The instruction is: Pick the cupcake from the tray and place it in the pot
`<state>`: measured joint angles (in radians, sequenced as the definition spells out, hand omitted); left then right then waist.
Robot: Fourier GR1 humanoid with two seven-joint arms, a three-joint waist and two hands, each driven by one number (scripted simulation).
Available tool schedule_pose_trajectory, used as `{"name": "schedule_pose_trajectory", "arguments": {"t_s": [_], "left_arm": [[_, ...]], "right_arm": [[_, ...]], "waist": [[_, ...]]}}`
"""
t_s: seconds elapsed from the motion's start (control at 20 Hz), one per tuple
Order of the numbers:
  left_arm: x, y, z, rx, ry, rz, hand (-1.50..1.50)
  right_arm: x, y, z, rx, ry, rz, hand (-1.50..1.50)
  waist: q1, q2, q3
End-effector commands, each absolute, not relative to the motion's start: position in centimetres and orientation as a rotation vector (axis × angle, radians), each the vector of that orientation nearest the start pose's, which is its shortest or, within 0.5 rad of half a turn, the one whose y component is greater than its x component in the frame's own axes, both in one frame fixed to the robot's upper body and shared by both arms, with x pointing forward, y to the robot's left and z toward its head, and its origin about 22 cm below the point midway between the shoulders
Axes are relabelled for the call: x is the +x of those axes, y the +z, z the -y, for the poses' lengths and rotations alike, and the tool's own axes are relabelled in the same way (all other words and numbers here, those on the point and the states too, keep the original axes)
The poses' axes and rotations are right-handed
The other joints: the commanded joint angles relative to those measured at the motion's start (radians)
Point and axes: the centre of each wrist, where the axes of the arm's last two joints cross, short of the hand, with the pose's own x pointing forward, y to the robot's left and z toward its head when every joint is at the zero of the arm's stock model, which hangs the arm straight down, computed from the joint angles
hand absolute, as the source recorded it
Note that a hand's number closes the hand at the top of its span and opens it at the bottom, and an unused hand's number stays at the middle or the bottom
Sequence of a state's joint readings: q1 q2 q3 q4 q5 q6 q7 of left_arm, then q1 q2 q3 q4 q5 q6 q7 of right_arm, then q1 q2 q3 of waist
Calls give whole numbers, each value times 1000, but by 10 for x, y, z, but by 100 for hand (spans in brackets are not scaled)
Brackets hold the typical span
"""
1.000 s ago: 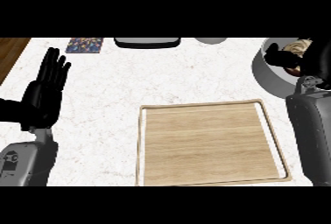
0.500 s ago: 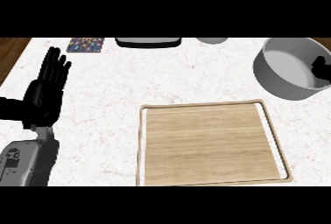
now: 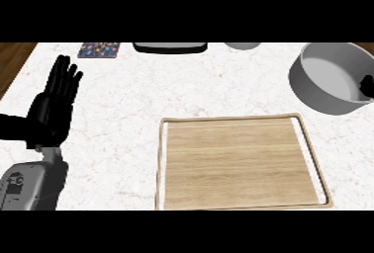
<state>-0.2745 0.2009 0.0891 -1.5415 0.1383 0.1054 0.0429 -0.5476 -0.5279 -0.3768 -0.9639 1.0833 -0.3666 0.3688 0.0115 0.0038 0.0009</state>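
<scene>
Tray [image 3: 241, 165]: lay bare, no cupcake on its wood.
Pot [image 3: 329, 79]: stood beyond the tray's far right corner; no cupcake could be seen inside.
Right hand [image 3: 366, 86]: only a dark sliver showed at the pot's rim; whether open or holding anything could not be told.
Left hand [image 3: 53, 106]: rested open, fingers straight, holding nothing.
Advice: the release probably called for staying low over the pot's middle.

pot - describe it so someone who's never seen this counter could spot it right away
Start at the white marble counter and the wooden tray lying on it. Go up and right from the tray's far right corner to the counter's right edge: the pot stands there, apart from the tray. It is the only large round grey vessel with a deep, pale inside.
</scene>
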Motion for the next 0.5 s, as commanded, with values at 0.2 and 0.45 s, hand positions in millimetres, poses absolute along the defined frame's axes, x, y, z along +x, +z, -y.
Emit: {"name": "schedule_pose_trajectory", "arguments": {"t_s": [0.2, 0.45], "left_arm": [[310, 85, -256, 105, 37, 1771, 0], [310, 99, -266, 78, 29, 1764, 0]], "right_arm": [[348, 70, 441, -1279, 142, 1004, -150], [361, 55, 428, -1227, 245, 1099, -150]], "waist": [[-3, 3, 1], [3, 1, 0]]}}
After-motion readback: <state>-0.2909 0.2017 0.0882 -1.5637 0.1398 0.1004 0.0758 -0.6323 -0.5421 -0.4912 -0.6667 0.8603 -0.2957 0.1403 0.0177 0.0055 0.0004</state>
